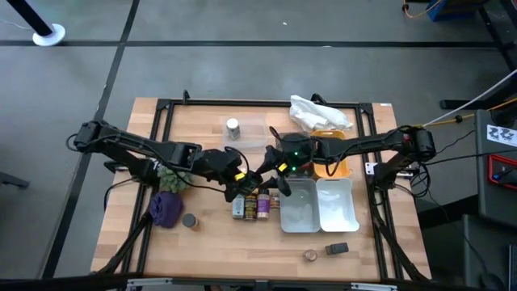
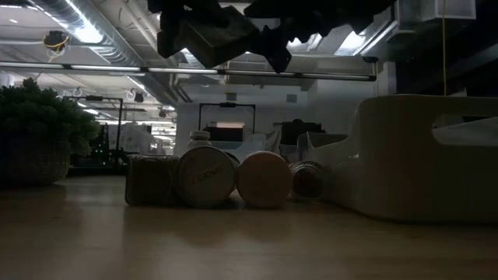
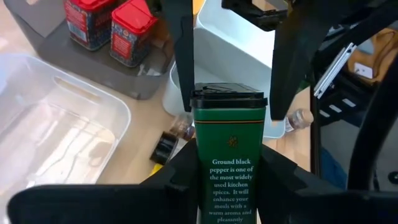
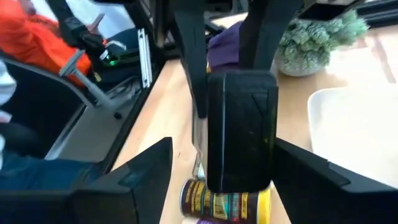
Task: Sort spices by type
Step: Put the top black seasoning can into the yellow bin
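Left gripper [image 3: 227, 186] clamping dark green black-pepper tin [image 3: 227, 155], holding it tilted above table, just left of white bin [image 1: 300, 212]. Right gripper [image 4: 239, 149] fingers open around same tin from opposite side, dark end toward its camera. Jars [image 1: 252, 205] lying on table under tin, beside white bin. Two red tins [image 3: 112, 28] sitting in grey tray [image 3: 93, 68] near bin.

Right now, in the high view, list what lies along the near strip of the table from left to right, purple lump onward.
purple cloth lump → small round tin → jars lying side by side → two white trays, with a small round tin and a dark rectangular tin nearer the front edge below them.
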You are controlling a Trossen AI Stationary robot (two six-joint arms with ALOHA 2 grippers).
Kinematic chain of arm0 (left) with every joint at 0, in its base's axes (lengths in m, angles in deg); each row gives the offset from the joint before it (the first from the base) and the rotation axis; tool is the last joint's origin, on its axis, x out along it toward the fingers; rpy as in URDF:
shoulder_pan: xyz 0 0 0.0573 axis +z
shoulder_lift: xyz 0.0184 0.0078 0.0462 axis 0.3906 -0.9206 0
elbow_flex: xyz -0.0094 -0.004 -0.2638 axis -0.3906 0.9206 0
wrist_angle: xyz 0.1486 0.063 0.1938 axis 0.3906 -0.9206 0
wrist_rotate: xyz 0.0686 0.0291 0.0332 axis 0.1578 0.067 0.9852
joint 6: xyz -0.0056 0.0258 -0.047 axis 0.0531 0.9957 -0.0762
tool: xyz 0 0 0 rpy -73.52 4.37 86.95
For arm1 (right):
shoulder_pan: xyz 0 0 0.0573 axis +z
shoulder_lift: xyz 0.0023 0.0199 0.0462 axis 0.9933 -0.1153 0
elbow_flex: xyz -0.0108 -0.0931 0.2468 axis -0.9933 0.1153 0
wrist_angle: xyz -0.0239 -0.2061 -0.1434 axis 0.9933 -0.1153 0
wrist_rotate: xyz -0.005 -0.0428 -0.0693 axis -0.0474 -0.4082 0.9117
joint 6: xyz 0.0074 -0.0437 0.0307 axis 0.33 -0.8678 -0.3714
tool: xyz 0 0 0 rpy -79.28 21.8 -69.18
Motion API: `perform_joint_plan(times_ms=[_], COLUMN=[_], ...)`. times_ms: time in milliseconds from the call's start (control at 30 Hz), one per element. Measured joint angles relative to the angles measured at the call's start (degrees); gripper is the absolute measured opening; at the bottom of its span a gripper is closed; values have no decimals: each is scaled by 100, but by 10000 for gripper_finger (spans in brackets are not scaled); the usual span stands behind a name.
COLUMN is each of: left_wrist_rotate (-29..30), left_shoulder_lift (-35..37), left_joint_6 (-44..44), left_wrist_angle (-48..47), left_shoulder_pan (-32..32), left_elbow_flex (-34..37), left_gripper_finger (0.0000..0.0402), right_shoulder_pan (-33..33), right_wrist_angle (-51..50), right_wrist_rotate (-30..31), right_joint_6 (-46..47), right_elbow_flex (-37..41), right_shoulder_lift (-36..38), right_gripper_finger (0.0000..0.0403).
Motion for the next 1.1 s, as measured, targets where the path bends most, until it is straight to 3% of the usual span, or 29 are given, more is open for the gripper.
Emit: perform_joint_plan(times_ms=[500, 600, 833, 1100], left_wrist_rotate=[75, 70, 29, -339], left_shoulder_lift=[-28, -49, -61, -81], left_joint_6=[715, 799, 780, 993], left_wrist_angle=[416, 420, 409, 379], left_shoulder_pan=[5, 0, -1, -1], left_elbow_flex=[0, 0, 0, 0], left_gripper_finger=[97, 97, 107, 144], right_shoulder_pan=[-7, -7, -11, -17], right_wrist_angle=[4, 4, 2, -374], right_wrist_rotate=[-209, -199, -142, -459], right_joint_6=[353, 352, 325, 356], right_elbow_flex=[0, 0, 0, -4], right_shoulder_lift=[1, 2, 4, 31], right_gripper_finger=[249, 227, 129, 129])
